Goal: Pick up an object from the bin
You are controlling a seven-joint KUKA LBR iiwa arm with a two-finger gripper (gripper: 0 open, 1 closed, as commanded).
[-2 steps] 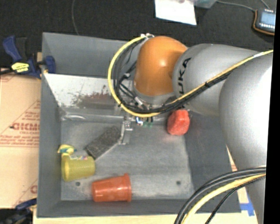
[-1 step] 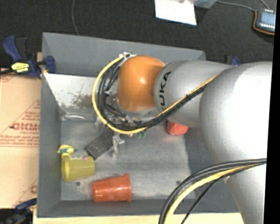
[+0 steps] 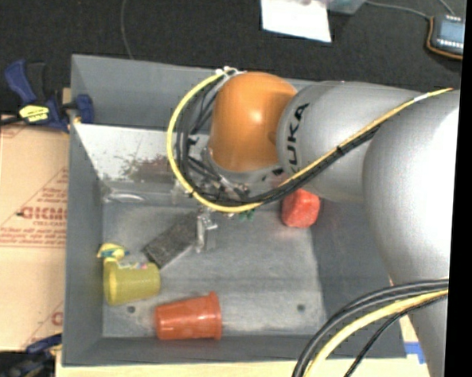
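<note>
Gripper point(image 3: 204, 229) is poised at the upper-right end of a flat, dark grey slab point(image 3: 167, 247); how far it is opened cannot be told. The slab is laid mid-floor in the scuffed metal bin point(image 3: 272, 280), its long axis diagonal. Yellow cup point(image 3: 131, 284), orange cup point(image 3: 188, 317) and red block point(image 3: 300, 209) are scattered around.

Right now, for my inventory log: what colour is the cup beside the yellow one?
Orange-red; the cup shows plainly in the camera view.
</note>
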